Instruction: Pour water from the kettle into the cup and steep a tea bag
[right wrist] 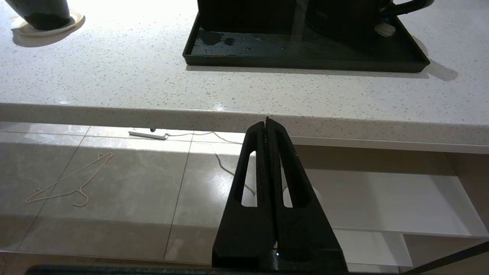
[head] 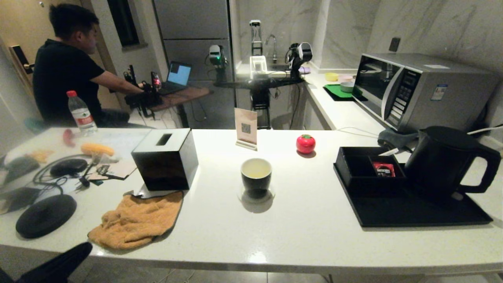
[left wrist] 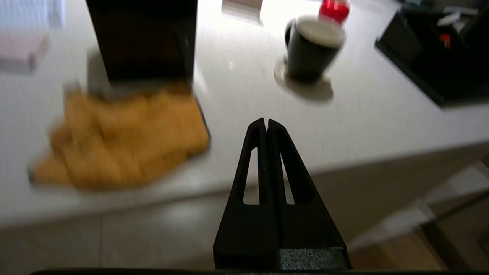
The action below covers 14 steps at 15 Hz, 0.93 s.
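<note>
The black cup (head: 256,175) with a pale inside stands on a round coaster at the middle of the white counter. The matte black kettle (head: 444,161) sits on a black tray (head: 412,214) at the right, its handle pointing right. The tea bag is out of view. My left gripper (left wrist: 266,121) is shut and empty, hanging in front of the counter's front edge, with the cup (left wrist: 311,49) beyond it to the right. My right gripper (right wrist: 266,121) is also shut and empty, low before the counter edge, facing the tray (right wrist: 305,63) and kettle (right wrist: 344,19).
A black tissue box (head: 165,159) and an orange towel (head: 137,220) lie left of the cup. A black box with a red sachet (head: 384,169) shares the tray. A red tomato-shaped object (head: 305,144), a card stand (head: 246,127) and a microwave (head: 416,90) stand further back.
</note>
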Motion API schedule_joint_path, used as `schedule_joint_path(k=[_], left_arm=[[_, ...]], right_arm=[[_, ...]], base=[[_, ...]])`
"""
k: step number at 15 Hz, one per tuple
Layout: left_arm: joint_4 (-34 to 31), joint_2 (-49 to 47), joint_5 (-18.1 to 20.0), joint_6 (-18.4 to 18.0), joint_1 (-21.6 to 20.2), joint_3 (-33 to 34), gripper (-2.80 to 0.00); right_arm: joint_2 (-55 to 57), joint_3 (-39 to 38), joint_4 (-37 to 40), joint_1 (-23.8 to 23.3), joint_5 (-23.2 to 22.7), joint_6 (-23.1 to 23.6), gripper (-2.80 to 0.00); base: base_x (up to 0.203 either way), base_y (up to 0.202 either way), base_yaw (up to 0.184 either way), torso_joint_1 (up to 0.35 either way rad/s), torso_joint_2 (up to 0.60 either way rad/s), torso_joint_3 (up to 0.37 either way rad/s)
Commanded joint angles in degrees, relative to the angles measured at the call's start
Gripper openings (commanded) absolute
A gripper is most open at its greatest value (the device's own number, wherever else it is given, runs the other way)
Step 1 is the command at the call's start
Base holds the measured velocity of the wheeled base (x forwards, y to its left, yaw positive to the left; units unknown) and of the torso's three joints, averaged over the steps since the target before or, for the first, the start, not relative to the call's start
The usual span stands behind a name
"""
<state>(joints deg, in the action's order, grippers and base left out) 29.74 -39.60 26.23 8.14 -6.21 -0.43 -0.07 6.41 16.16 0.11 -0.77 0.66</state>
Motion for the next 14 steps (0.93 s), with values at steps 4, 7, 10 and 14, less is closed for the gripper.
schedule_joint_path(k=[4,7,10,14], left_arm=[[-28.45,32.60,-23.33,1.26,6.45,-1.14,-2.80],[-26.70,39.60,-25.76,-2.14,6.32,0.15,-2.80],[-29.54,39.60,-24.87,-13.31,6.30,0.40,-2.80],[-29.82,39.60,-25.18,-8.05,6.30,0.43,-2.80]], right_arm=[[0.07,0.00,0.10,0.07,-0.02,0.04,-2.80],[0.07,0.00,0.10,-0.02,-0.02,0.04,-2.80],[0.07,0.00,0.10,0.04,-0.02,0.04,-2.80],[0.07,0.00,0.10,0.00,-0.02,0.04,-2.80]], base=[[0.000,0.000,0.000,0.000,0.00,0.000],[0.000,0.000,0.000,0.000,0.00,0.000],[0.000,0.000,0.000,0.000,0.00,0.000],[0.000,0.000,0.000,0.000,0.00,0.000]])
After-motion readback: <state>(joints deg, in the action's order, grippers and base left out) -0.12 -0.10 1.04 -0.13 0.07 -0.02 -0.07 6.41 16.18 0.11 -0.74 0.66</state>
